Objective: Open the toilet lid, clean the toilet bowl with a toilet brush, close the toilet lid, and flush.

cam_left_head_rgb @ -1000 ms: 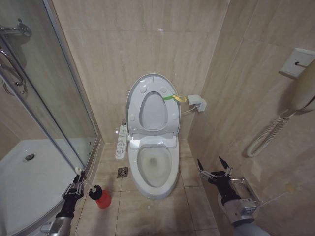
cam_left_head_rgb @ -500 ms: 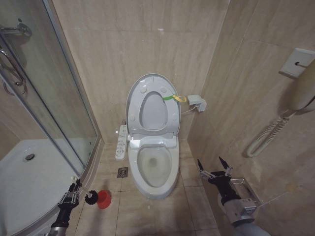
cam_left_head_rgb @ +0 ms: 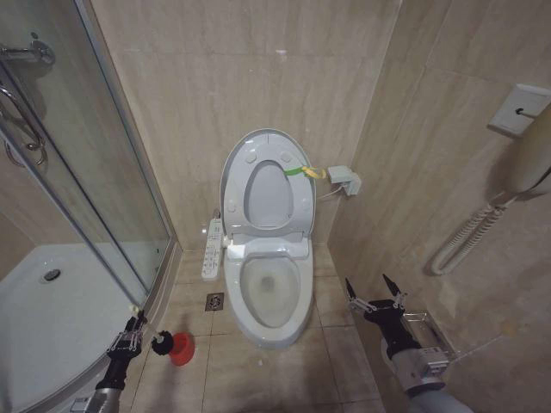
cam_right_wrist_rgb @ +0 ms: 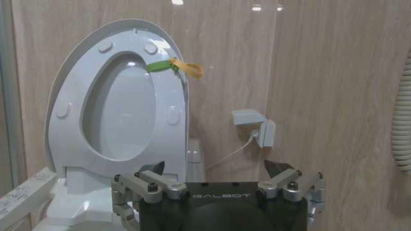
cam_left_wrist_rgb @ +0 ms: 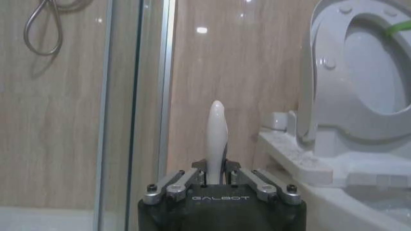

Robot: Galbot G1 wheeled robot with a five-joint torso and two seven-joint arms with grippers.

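The lid [cam_left_head_rgb: 234, 176] stands raised against the wall with the seat, its green-and-yellow strap [cam_left_head_rgb: 306, 171] at the rim, and the bowl [cam_left_head_rgb: 269, 293] lies open below. Down by the shower glass [cam_left_head_rgb: 86, 172], the left gripper [cam_left_head_rgb: 131, 334] pinches the pale handle of the brush [cam_left_head_rgb: 164, 343], whose head is just left of its red cup on the floor. The right gripper [cam_left_head_rgb: 372, 291] hovers wide open and empty, right of the bowl.

Left gripper [cam_left_head_rgb: 131, 335] clamped low; right gripper [cam_left_head_rgb: 375, 293] spread.
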